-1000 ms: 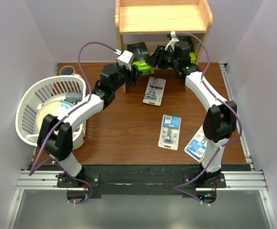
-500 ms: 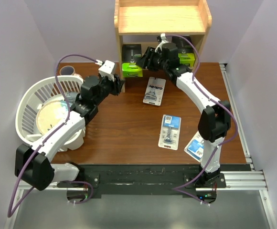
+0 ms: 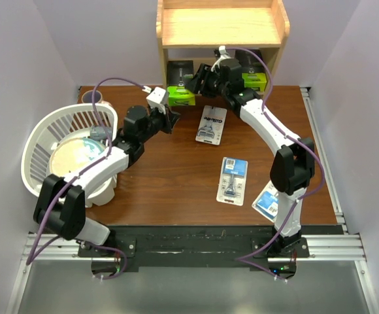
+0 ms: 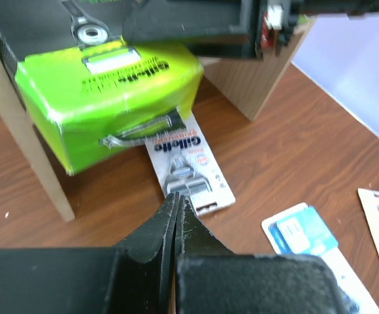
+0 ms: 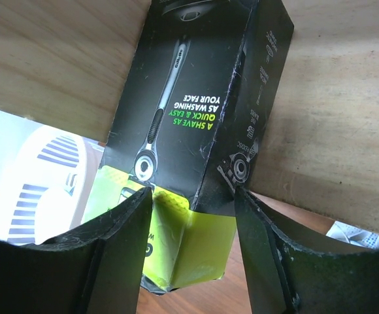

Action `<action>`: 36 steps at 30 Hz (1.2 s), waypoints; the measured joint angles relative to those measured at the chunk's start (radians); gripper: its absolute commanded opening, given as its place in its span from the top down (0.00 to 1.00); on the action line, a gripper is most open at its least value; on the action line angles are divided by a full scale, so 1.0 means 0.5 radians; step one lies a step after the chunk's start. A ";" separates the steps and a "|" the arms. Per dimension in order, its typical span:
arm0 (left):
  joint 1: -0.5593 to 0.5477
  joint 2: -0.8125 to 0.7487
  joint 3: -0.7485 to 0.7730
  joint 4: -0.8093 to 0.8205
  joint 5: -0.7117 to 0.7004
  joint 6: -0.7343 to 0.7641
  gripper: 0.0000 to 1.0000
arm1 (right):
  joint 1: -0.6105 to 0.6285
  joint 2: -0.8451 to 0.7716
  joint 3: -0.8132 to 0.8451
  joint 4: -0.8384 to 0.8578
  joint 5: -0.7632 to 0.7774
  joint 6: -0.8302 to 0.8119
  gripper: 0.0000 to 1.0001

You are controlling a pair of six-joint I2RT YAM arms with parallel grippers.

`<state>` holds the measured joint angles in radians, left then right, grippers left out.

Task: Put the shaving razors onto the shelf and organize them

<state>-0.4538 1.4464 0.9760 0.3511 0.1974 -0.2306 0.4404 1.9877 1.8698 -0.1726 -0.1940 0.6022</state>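
- While both arms reach toward the top of the overhead view, the shelf (image 3: 223, 26) stands at top centre, at the far edge of the table (image 3: 176, 190).
- Lower tier, left side: left black box (image 3: 180, 84), its lime-green end toward the bottom of the frame.
- Lower tier, right side: right black box (image 3: 255, 76), partly hidden behind the right arm.
- Upper centre, at the lower tier's opening: right gripper (image 5: 193, 196), jaws wide. The left black box shows between and beyond them in the wrist view, and whether they touch it cannot be told.
- Just below and left of the shelf's left post: left gripper (image 4: 176, 209), jaws pressed together, holding nothing.
- Centre, just below the shelf: first blister card (image 3: 211, 124), flat on the table.
- Right of centre, lower: second blister card (image 3: 233, 180), flat, well apart from the shelf.
- Lower right: third blister card (image 3: 268, 201), flat, partly under the right arm.
- Left edge: white basket (image 3: 72, 121), with the left arm passing its right side.
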 measured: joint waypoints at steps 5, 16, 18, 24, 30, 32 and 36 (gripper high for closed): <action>0.000 0.179 0.134 0.115 -0.046 -0.037 1.00 | 0.001 0.000 0.000 0.000 0.003 -0.001 0.40; -0.002 0.411 0.362 0.211 -0.133 -0.064 1.00 | 0.005 0.004 0.000 0.003 0.003 0.000 0.34; -0.002 0.444 0.391 0.220 -0.149 -0.072 1.00 | 0.005 0.004 0.000 0.004 0.003 0.001 0.34; 0.000 0.516 0.466 0.237 -0.195 -0.077 1.00 | 0.005 0.005 0.000 0.005 0.005 0.000 0.33; 0.001 0.583 0.536 0.240 -0.268 -0.070 1.00 | 0.005 0.007 0.000 0.011 0.006 0.002 0.32; 0.002 0.595 0.552 0.240 -0.290 -0.069 1.00 | 0.005 0.007 0.000 0.012 0.006 0.002 0.32; 0.003 0.610 0.570 0.240 -0.346 -0.055 1.00 | 0.005 0.009 0.000 0.016 0.007 0.002 0.32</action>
<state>-0.4522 1.7515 1.2610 0.4709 0.0246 -0.2581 0.4431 1.9923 1.8698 -0.1646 -0.1905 0.6033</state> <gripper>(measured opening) 0.012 0.674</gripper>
